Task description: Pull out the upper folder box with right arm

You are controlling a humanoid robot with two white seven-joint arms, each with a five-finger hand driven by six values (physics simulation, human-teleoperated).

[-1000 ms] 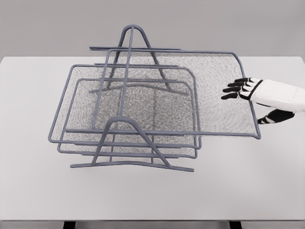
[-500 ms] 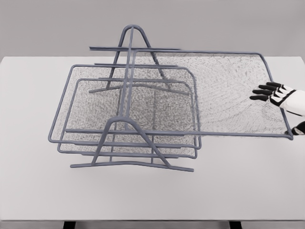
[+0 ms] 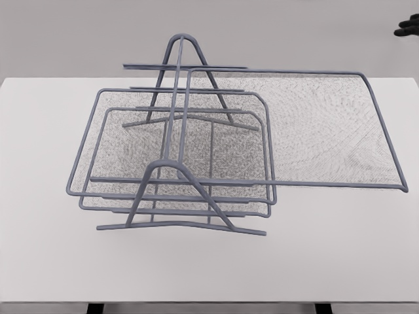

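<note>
Grey wire mesh makes up the whole stack: a frame rack (image 3: 180,131) with two A-shaped ends, two trays seated in it at the left of the frame, and the upper folder box (image 3: 314,124), which is drawn far out toward the right. Its right rim is seen close to the right edge of the picture, over the white table (image 3: 209,268), while its left end is lodged between the rack's uprights near the centre. From this layout the pulling step is judged to be essentially complete: roughly half of the tray's length stands clear of the rack, and the rest still lies over the lower trays.

Nothing is gripped at this moment. At the extreme upper right corner of the frame only a few dark fingertips of the right hand (image 3: 409,27) are visible, well apart from the tray and above the table's far edge. No contact with the tray is shown, so the tray is taken as released; whether the fingers are spread or curled cannot be told from so small a part.

What remains is judged to be little: the arm would need only to be kept clear of the tray's rim, so that the extended box is not knocked or tipped. The left arm is not seen in the picture.
</note>
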